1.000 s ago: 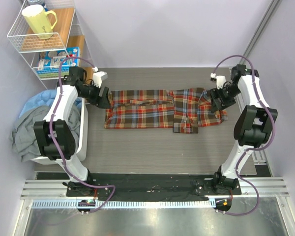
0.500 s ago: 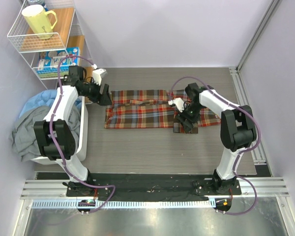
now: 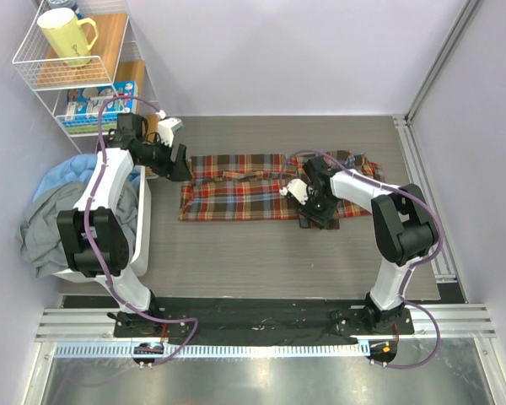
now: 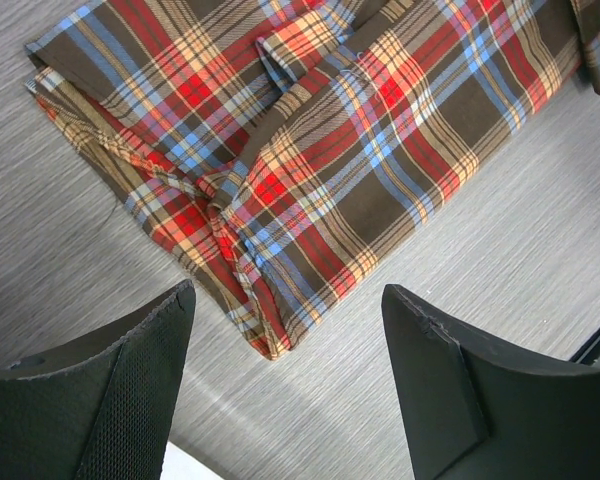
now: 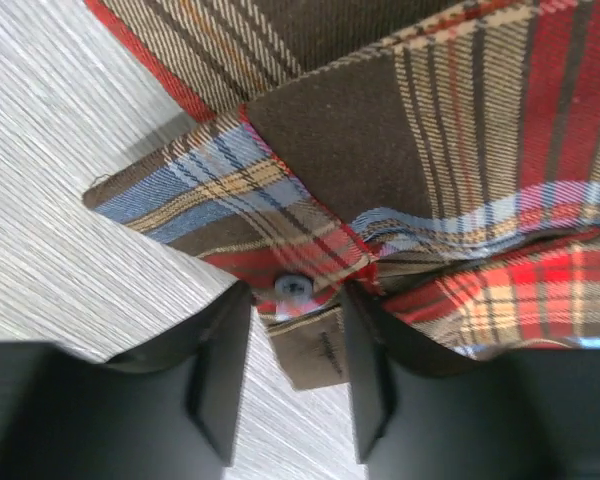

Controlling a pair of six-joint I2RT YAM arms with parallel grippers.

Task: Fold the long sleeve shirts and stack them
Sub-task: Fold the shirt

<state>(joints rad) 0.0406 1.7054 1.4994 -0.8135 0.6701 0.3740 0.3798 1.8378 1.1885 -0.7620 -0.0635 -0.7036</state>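
Note:
One long sleeve shirt (image 3: 236, 190), in red, brown and blue plaid, lies partly folded across the middle of the table. My left gripper (image 3: 175, 163) is open and empty, hovering just off the shirt's left end. In the left wrist view the shirt's folded corner (image 4: 265, 340) lies ahead of the gap between the fingers (image 4: 130, 390). My right gripper (image 3: 310, 208) is low at the shirt's front right. Its jaws stand close on either side of the buttoned sleeve cuff (image 5: 298, 300), which fills the gap at the tips. My right arm hides part of the shirt's right side.
A white bin (image 3: 145, 221) heaped with grey and blue clothes (image 3: 51, 221) stands at the left. A wire shelf (image 3: 76, 72) with a yellow mug (image 3: 66, 35) is at the back left. Walls close in the back and right.
My right gripper swung from the shirt's far right end down to the sleeve cuff at the front, then shifted slightly left. My left gripper barely moved.

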